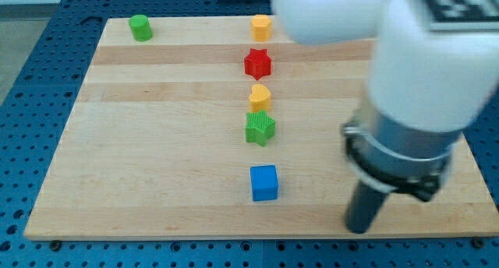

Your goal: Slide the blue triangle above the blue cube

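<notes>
Dark and blurred, your end effector's rod comes down near the view's bottom right, my tip [360, 228] resting on the wooden desk [156, 182] close to its bottom edge. It is a bare rod with nothing to open or close, and it touches no block. The blue cube [264, 183] sits well apart to the tip's left. Above it in the view runs a column: green star [260, 128], a small yellow block [260, 96] touching it, red star [257, 63], and an orange-yellow block [261, 26] near the top. A green cylinder [140, 27] stands at top left.

You cannot see the blue triangle anywhere; it may lie behind the arm's large white body, which covers the upper right. Judging from this, a blind sweep could shove the triangle off the desk's right edge or knock the cube or green star out of place.
</notes>
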`<state>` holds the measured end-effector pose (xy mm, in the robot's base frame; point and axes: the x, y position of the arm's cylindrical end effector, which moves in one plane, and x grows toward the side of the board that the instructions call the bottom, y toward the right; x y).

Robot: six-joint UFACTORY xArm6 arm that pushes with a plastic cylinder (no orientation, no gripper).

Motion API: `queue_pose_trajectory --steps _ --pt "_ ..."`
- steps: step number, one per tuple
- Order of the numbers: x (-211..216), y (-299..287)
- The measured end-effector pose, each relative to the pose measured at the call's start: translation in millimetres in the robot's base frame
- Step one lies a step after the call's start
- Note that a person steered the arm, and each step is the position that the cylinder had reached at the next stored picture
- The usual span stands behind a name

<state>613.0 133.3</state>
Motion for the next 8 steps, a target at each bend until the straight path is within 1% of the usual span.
queue_pose_trajectory --steps 1,2,3,5,6,7,8 --pt "-24.8 54.5" --pt "-49.6 82.5" --pt "-65.9 83.3" --pt "-113.2 78.2" --pt "-93.6 50.6" --pt "-66.7 47.7" --pt "-67.6 45.5"
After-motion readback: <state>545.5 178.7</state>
